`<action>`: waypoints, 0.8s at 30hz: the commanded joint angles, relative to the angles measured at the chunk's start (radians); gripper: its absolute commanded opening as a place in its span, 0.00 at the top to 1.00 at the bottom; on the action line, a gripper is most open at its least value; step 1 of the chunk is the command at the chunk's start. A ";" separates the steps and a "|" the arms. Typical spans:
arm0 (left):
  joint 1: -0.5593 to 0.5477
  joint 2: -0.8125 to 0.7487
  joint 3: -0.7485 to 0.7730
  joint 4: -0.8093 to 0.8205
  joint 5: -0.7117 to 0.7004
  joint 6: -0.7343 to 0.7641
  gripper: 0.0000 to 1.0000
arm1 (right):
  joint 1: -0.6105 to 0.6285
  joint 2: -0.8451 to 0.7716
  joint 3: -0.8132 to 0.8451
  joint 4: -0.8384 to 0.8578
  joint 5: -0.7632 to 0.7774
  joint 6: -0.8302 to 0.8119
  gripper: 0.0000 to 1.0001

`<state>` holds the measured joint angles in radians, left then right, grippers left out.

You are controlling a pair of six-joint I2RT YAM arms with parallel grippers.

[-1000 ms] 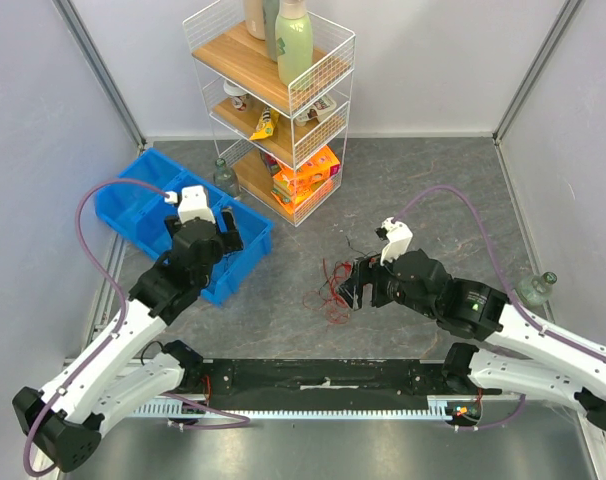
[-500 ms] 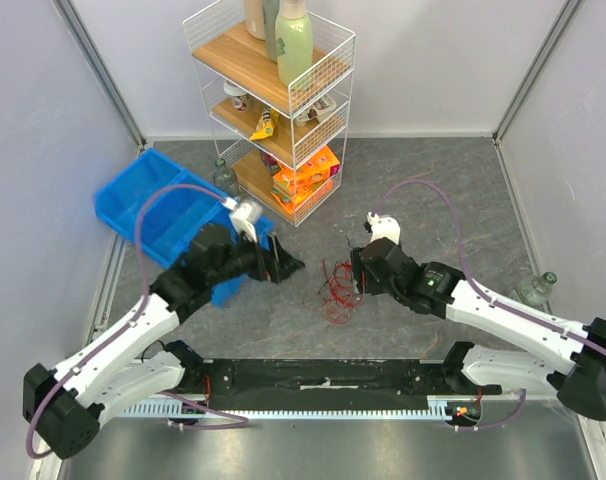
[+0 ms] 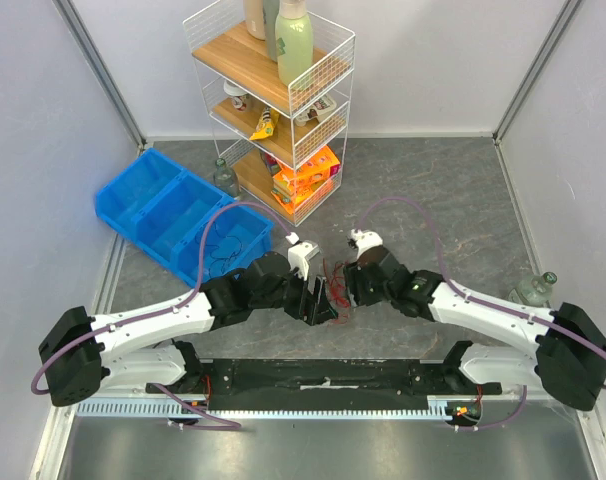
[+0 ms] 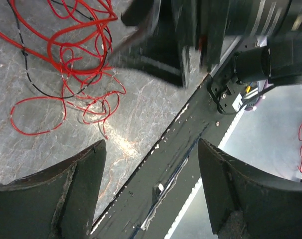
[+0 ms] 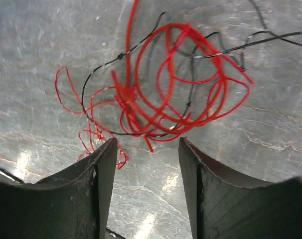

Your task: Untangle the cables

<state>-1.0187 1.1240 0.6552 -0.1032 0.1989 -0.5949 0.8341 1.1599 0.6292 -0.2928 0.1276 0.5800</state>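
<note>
Left pincer [image 3: 321, 298] [image 4: 151, 191]: jaws wide apart, nothing between them. In its wrist view the gap frames mostly the black rail [image 4: 183, 149] at the near edge of the surface [image 3: 433, 200]. The cables [image 4: 74, 57] lie ahead and off to the left of that gap, not on its line.

Cables [image 3: 334, 272]: one loose tangle of red loops with a few black strands, flat on the surface between the two pincers. The top view shows little of it; the arms cover most.

Right pincer [image 3: 349, 284] [image 5: 147, 186]: jaws apart at a moderate width, empty. In its wrist view the cables [image 5: 166, 94] sit straight ahead, just beyond the fingertips. The mass spreads wider than the gap, long axis crosswise to the fingers. Small red loops trail off left; black strands run off upper right.

Judgement: the right pincer is the better aligned and could go straight forward and down. The left needs to swing toward the tangle first.
</note>
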 commanded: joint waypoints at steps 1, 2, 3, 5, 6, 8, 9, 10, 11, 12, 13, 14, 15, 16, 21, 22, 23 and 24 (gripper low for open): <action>-0.008 -0.024 0.029 0.062 -0.056 -0.006 0.20 | 0.118 0.067 0.073 0.032 0.240 -0.077 0.41; -0.006 -0.027 0.032 0.051 -0.062 -0.005 0.20 | 0.125 0.093 0.092 0.015 0.286 -0.078 0.41; -0.006 -0.032 0.037 0.034 -0.068 -0.003 0.20 | 0.125 0.124 0.108 0.006 0.300 -0.081 0.43; -0.008 -0.046 0.032 0.020 -0.076 -0.002 0.20 | 0.135 0.184 0.136 0.003 0.311 -0.100 0.52; -0.008 -0.055 0.024 0.020 -0.084 -0.002 0.20 | 0.148 0.195 0.145 0.001 0.325 -0.106 0.55; -0.007 -0.069 0.008 0.019 -0.099 -0.002 0.20 | 0.171 0.192 0.161 -0.009 0.363 -0.108 0.59; -0.006 -0.075 0.006 0.005 -0.113 -0.003 0.20 | 0.177 0.178 0.165 -0.017 0.368 -0.106 0.58; -0.006 -0.081 0.003 -0.006 -0.122 -0.005 0.20 | 0.180 0.161 0.168 -0.020 0.365 -0.105 0.58; -0.007 -0.087 0.001 -0.015 -0.136 -0.006 0.20 | 0.180 0.138 0.168 -0.025 0.357 -0.106 0.56; -0.008 -0.096 -0.003 -0.026 -0.151 -0.008 0.20 | 0.180 0.114 0.168 -0.031 0.356 -0.105 0.54; -0.008 -0.105 -0.008 -0.030 -0.173 -0.005 0.20 | 0.180 0.092 0.165 -0.035 0.359 -0.103 0.52; -0.006 -0.115 -0.008 -0.041 -0.193 -0.005 0.20 | 0.180 0.069 0.162 -0.042 0.363 -0.101 0.50; -0.007 -0.122 -0.003 -0.050 -0.219 -0.003 0.20 | 0.180 0.051 0.161 -0.048 0.366 -0.101 0.47; -0.006 -0.131 0.000 -0.061 -0.239 -0.002 0.19 | 0.180 0.034 0.159 -0.048 0.366 -0.103 0.46; -0.006 -0.156 0.009 -0.052 -0.273 0.010 0.16 | 0.177 0.044 0.159 -0.042 0.400 -0.137 0.35; -0.006 -0.153 0.015 -0.055 -0.270 0.009 0.16 | 0.175 0.064 0.164 -0.040 0.397 -0.147 0.35; -0.006 -0.150 0.020 -0.058 -0.265 0.006 0.16 | 0.175 0.085 0.170 -0.039 0.389 -0.152 0.35; -0.004 -0.150 0.021 -0.058 -0.253 0.007 0.16 | 0.175 0.107 0.178 -0.037 0.382 -0.160 0.35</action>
<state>-1.0214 0.9844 0.6533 -0.1631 -0.0265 -0.5945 1.0115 1.2045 0.7601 -0.3336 0.4843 0.4576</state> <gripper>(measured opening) 0.838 0.652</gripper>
